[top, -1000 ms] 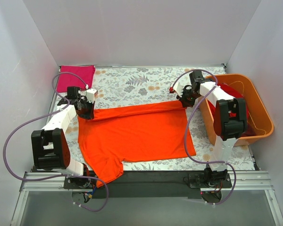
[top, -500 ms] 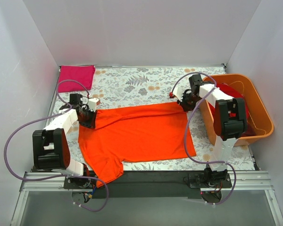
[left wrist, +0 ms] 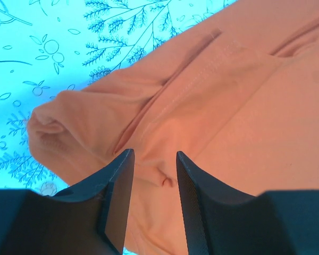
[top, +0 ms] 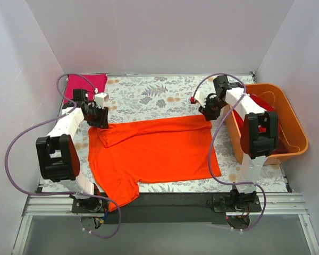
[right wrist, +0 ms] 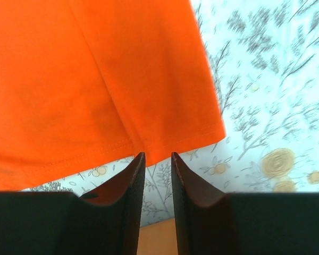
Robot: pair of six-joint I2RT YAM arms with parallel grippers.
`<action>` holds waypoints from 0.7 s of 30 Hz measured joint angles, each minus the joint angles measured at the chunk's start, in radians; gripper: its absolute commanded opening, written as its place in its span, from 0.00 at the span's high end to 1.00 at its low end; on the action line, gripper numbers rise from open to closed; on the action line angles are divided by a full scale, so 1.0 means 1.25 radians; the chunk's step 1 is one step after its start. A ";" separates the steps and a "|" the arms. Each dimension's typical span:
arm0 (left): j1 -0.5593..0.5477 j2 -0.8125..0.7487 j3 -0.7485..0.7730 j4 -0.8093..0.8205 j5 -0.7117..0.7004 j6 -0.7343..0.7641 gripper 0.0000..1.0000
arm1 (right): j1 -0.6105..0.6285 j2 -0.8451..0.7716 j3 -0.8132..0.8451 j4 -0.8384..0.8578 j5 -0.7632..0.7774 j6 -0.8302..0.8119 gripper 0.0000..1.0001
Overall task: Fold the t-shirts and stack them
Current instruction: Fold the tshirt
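Note:
A bright orange t-shirt (top: 154,151) lies spread on the flowered table, its far part folded over toward the front. My left gripper (top: 100,118) hangs open just above the shirt's folded far-left corner (left wrist: 149,106), with a gap between its fingers and nothing in it. At the far-right corner (right wrist: 165,106) my right gripper (top: 208,111) is open too, its tips just off the hem. A magenta-pink t-shirt (top: 85,85) lies folded at the far left corner of the table. A deeper red t-shirt (top: 263,106) lies inside the tub.
An orange plastic tub (top: 295,133) stands at the right edge of the table, close beside my right arm. White walls close in the table on three sides. One sleeve of the orange shirt (top: 119,194) hangs over the near edge.
Both grippers have opened and let go of the orange shirt's far edge. They have lifted away slightly toward the back. The folded edge now rests on the shirt.

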 measured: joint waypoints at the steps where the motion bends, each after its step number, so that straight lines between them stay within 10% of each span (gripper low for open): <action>1: 0.000 0.019 0.012 -0.002 0.002 -0.006 0.63 | 0.003 0.000 0.011 -0.006 -0.004 0.005 0.68; 13: 0.004 0.149 0.066 -0.008 -0.008 -0.036 0.62 | 0.175 0.137 0.271 -0.016 -0.128 0.190 0.72; 21: 0.002 0.187 0.118 -0.056 0.032 -0.006 0.59 | 0.168 0.123 0.154 -0.027 -0.087 0.168 0.61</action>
